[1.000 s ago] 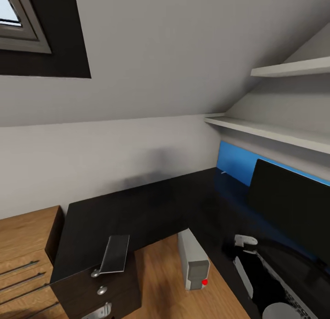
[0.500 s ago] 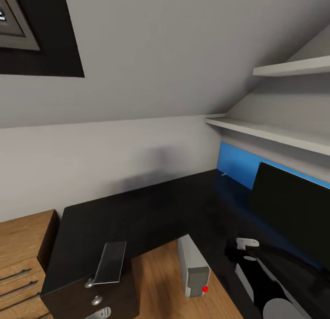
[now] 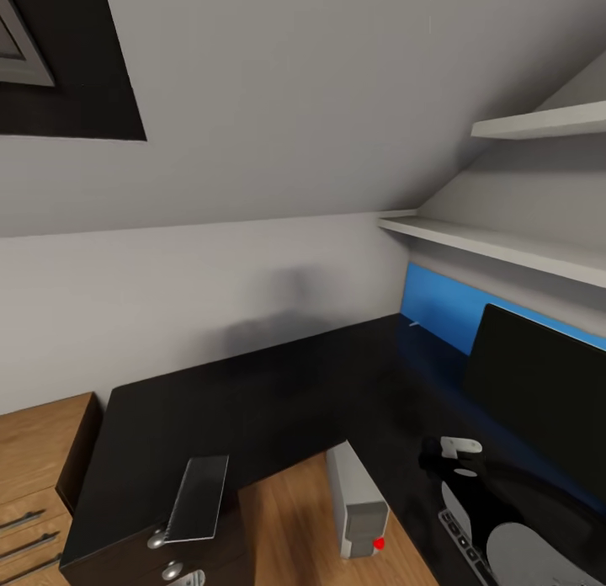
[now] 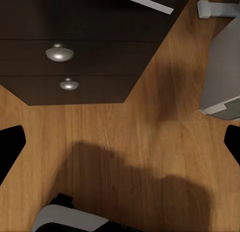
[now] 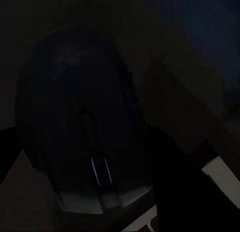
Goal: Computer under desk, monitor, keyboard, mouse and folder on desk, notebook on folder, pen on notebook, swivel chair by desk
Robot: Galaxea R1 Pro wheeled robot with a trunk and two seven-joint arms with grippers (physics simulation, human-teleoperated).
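Sloped white walls and two pale shelves (image 3: 505,245) frame the head view, with a glossy black L-shaped bench (image 3: 278,384) filling the middle and lower part of the frame. A black monitor (image 3: 539,384) stands on the bench at the right edge, in front of a bright blue panel (image 3: 433,304). A keyboard (image 3: 200,498) lies on the bench's corner at lower left, above the drawers with silver knobs (image 4: 59,53). A grey computer tower (image 3: 358,502) with a red mark stands on the wooden floor (image 4: 130,137) at lower centre, in the bench's inner corner. Part of the right arm (image 3: 459,455) appears at lower right over the bench. In the right wrist view a black mouse (image 5: 82,122) fills the dark frame, close to the camera; whether the fingers pinch it cannot be told. In the left wrist view the left gripper (image 4: 120,142) hangs over the floor, its fingers (image 4: 10,147) spread wide at the frame's edges.
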